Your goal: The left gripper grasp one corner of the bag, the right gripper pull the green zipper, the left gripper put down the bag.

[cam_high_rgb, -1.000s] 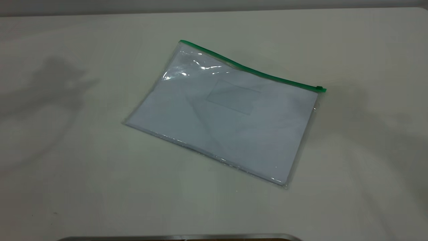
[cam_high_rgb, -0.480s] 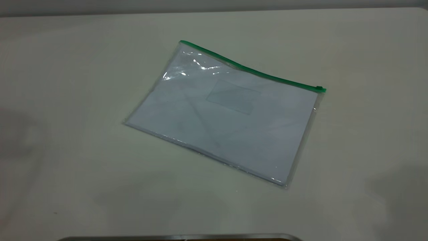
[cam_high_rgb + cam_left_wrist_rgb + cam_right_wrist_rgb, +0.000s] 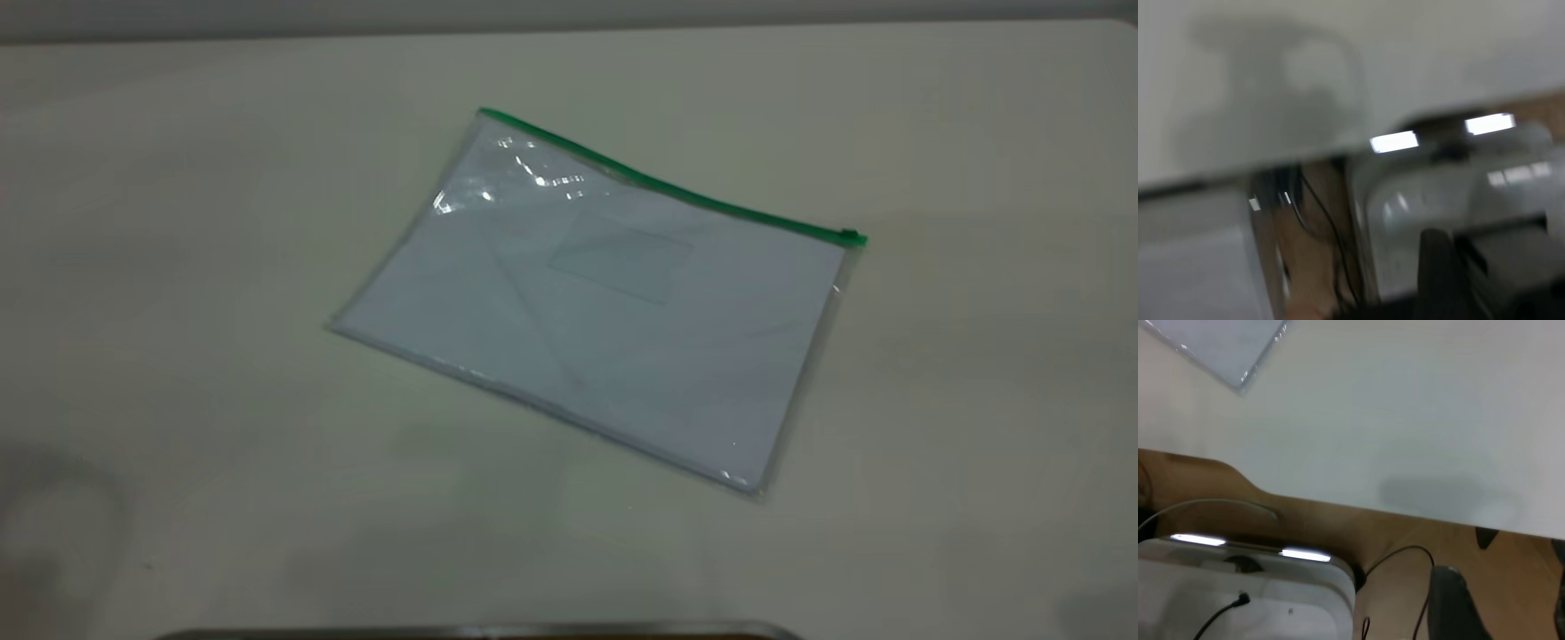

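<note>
Though the right gripper (image 3: 1508, 608) shows only partly in its wrist view, one dark finger (image 3: 1455, 607) and a dark sliver at the frame's edge stand well apart, with nothing between them, so it is spread open and holds nothing. It hangs beyond the table (image 3: 1418, 420) edge, over a brown floor (image 3: 1405, 540) with a white box (image 3: 1238, 593) and thin cables (image 3: 1405, 550). One corner of the bag (image 3: 1225, 347) lies far from it on the tabletop.

Of the left gripper (image 3: 1438, 267) only a blurred dark shape appears in its wrist view, but it is open and holds nothing. It too sits past the table's edge, above a white box (image 3: 1425, 220) and dark cables (image 3: 1331, 227).

Neither gripper appears in the exterior view. The bag (image 3: 596, 329) lies flat at the centre of the frame, turned at an angle, with white paper (image 3: 498, 302) showing through and a card pocket (image 3: 622, 258) near its middle. Its zipper (image 3: 667, 185) runs along the far edge, from upper centre down towards the right. The slider (image 3: 851, 236) sits at the right end of that strip, at the bag's right corner
</note>
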